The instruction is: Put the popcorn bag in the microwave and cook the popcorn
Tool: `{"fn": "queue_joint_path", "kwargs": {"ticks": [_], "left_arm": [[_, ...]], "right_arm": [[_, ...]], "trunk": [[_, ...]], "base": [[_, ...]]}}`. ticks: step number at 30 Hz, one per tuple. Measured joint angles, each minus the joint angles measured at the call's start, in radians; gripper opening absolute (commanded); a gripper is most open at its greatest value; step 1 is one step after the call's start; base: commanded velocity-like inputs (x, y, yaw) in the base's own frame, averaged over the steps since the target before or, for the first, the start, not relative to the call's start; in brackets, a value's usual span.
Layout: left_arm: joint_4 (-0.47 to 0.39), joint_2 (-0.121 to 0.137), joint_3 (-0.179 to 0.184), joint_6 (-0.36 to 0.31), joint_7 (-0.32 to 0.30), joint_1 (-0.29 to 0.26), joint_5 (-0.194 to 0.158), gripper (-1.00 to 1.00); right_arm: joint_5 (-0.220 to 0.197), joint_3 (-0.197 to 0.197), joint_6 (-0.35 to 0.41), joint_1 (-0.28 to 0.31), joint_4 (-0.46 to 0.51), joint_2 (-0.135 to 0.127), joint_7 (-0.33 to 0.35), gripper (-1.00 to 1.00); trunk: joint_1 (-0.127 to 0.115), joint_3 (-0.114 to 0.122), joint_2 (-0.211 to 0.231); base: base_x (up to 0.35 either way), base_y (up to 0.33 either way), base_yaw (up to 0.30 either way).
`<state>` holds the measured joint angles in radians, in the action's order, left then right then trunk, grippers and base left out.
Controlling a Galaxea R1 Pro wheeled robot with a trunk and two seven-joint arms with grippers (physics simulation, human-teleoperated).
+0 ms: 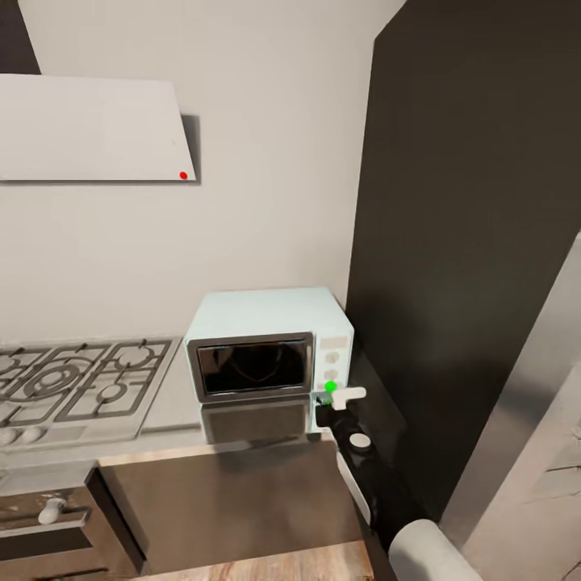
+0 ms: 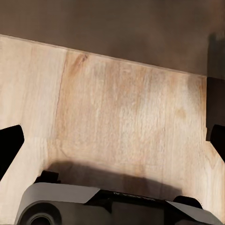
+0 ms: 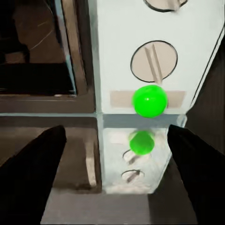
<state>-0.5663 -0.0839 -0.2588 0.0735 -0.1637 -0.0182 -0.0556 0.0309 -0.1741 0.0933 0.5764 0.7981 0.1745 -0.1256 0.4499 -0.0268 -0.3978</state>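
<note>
The pale mint-blue microwave [image 1: 266,323] stands on the grey countertop [image 1: 173,407] in the corner, its dark glass door closed. The popcorn bag is out of view. My right gripper [image 1: 337,400] is at the microwave's right-hand panel, just below a lit green button [image 1: 329,387]. In the right wrist view the gripper [image 3: 115,173] is open, its dark fingers [image 3: 33,173] spread either side of the green button [image 3: 149,100] and a slotted knob [image 3: 153,61] above it. My left gripper [image 2: 112,140] hangs open over the wooden floor [image 2: 122,108], holding nothing.
A steel gas hob [image 1: 81,379] lies left of the microwave, under a white range hood [image 1: 89,129]. A tall dark panel [image 1: 468,242] closes off the right side. Below are dark brown cabinet fronts [image 1: 226,500] and a built-in oven's knob [image 1: 52,508].
</note>
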Motion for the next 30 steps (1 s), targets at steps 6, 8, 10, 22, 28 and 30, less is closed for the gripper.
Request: {"fn": "queue_joint_path", "kwargs": {"ticks": [6,8,10,22,28,30], "left_arm": [[0.032,0.001,0.002,0.0,0.0,-0.002,0.001,1.0],[0.033,0.001,0.002,0.0,0.0,-0.004,0.001,1.0],[0.034,0.0,0.002,0.0,0.0,-0.008,0.001,1.0],[0.034,0.002,0.0,0.0,0.0,-0.01,0.0,1.0],[0.034,0.002,0.002,0.0,0.0,-0.008,0.004,1.0],[0.034,0.001,0.001,0.0,0.0,-0.008,0.005,1.0]], "right_arm": [[0.001,-0.003,0.061,-0.046,0.113,0.0,0.0,1.0],[0.001,-0.004,0.061,-0.046,0.115,0.0,-0.001,1.0],[0.001,-0.009,0.059,-0.051,0.116,0.0,-0.001,1.0],[0.003,-0.011,0.01,-0.166,0.158,0.0,-0.009,1.0],[0.01,-0.009,-0.036,-0.376,0.212,-0.008,-0.01,1.0],[0.011,-0.009,-0.038,-0.408,0.194,-0.01,-0.009,1.0]], "trunk": [[0.0,0.0,0.0],[0.0,0.0,0.0],[0.0,0.0,0.0],[0.0,0.0,0.0],[0.0,0.0,0.0],[0.0,0.0,0.0]], "base": [[-0.34,0.0,0.0],[-0.343,0.0,0.0],[-0.342,0.0,0.0],[-0.342,0.0,0.0],[-0.291,0.0,0.0],[-0.049,0.0,0.0]]}}
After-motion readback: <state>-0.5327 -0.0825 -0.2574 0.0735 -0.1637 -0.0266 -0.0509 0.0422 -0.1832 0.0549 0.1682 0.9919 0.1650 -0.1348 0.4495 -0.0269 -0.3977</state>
